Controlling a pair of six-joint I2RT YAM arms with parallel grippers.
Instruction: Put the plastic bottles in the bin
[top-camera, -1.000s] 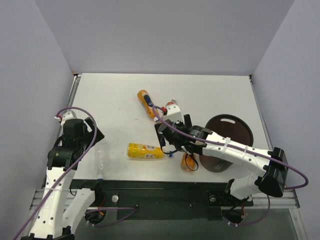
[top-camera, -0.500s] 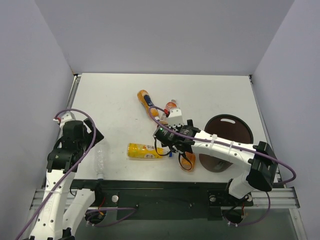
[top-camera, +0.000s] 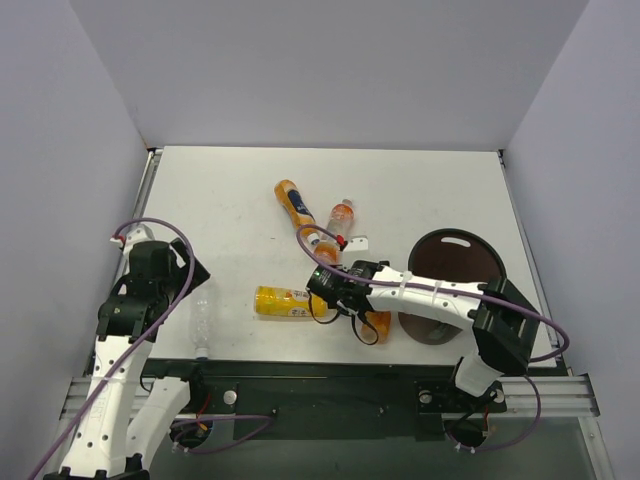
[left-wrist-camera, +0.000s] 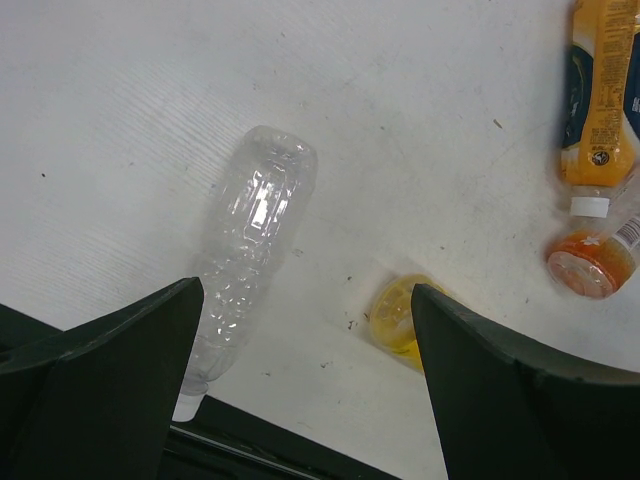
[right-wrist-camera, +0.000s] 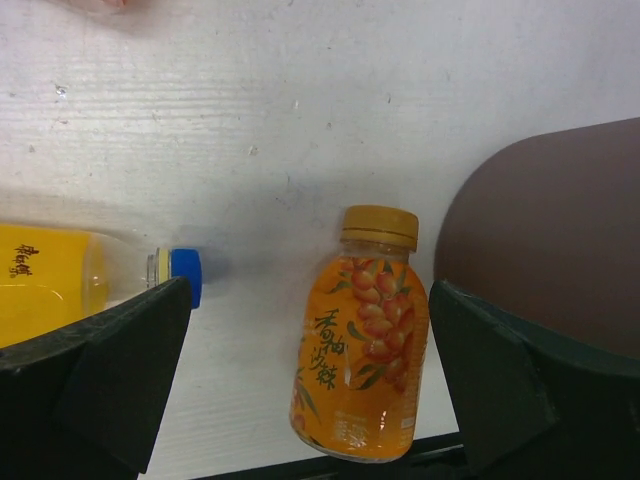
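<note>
Clear bottle (left-wrist-camera: 250, 250) is lying on its side right under the left gripper (left-wrist-camera: 300, 330), closer to its left finger, with the cap end at the table (left-wrist-camera: 400, 100) edge. Jaws are wide apart with nothing in them. Yellow bottle (top-camera: 290, 301) sits off to that gripper's right, its blue cap just beside the right gripper's (right-wrist-camera: 310, 300) left finger. That one's spread wide too, with the berry-label bottle (right-wrist-camera: 362, 350) lying between its fingers, touching neither. Bin (right-wrist-camera: 560, 230) is just past its right finger.
</note>
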